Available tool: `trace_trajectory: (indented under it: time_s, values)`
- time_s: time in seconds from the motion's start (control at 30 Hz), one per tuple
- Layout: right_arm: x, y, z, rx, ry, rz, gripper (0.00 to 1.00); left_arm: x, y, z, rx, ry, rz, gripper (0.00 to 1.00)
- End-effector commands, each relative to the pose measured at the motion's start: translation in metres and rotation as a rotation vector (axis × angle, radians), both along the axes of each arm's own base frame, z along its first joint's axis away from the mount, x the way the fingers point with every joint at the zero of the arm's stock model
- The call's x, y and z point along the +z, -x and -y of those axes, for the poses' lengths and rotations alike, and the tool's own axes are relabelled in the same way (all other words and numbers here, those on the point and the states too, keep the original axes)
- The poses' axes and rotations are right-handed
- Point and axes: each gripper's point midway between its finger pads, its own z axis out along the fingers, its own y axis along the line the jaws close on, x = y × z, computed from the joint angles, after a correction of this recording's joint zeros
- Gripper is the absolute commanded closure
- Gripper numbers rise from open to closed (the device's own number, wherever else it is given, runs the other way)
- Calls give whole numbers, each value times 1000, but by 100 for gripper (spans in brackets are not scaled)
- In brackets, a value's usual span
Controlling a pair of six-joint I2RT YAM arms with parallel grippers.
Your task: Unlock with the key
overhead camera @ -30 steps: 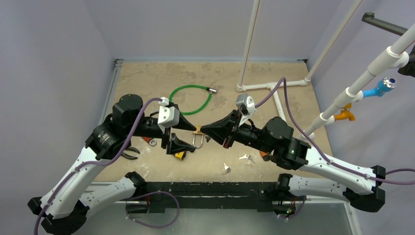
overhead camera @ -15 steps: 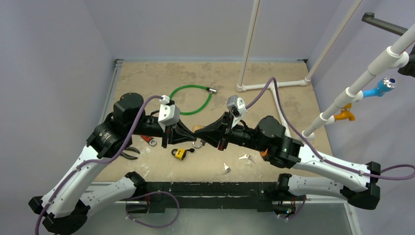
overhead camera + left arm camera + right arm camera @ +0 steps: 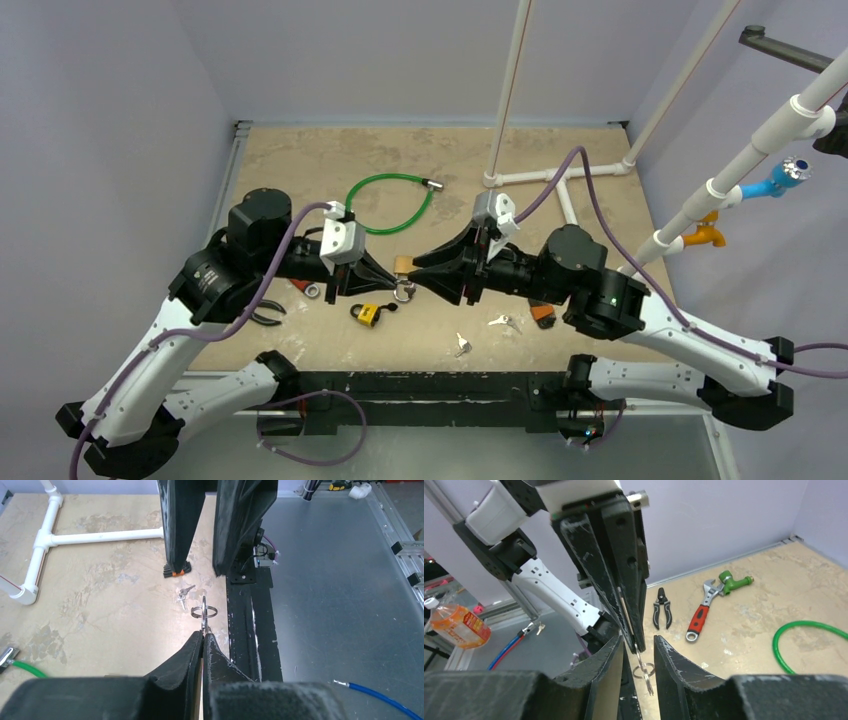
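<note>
Your left gripper (image 3: pixel 204 634) is clenched on the key ring (image 3: pixel 204 612), whose loop juts past its tips at mid-frame; your right gripper (image 3: pixel 638 642) stands released, its fingers apart on either side of that ring. The right wrist view shows a key (image 3: pixel 649 684) dangling beneath the loop; only the overhead view shows the yellow padlock (image 3: pixel 367 314) lying on the table (image 3: pixel 300 160), just below the meeting grippers.
</note>
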Motion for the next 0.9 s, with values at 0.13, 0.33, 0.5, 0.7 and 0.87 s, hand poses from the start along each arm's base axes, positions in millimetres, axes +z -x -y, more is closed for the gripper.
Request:
trace_trajectory:
  time_s: [0.13,0.33,0.5,0.7,0.87]
  values:
    - [3,19,-14,167,141,75,70,11,-1,-5,-2,-12,79,100]
    - [-11,13,-18,167,229,76,69,11,-2,-7,0,-19,88,100]
    - [-11,7,-14,128,243,96,69,10,0,-8,-3,-23,90,100]
    - [-15,-1,-13,89,271,108,72,10,1,-7,-9,-20,85,100]
    - [-9,-6,-7,49,249,136,71,12,1,-7,-12,-16,87,100]
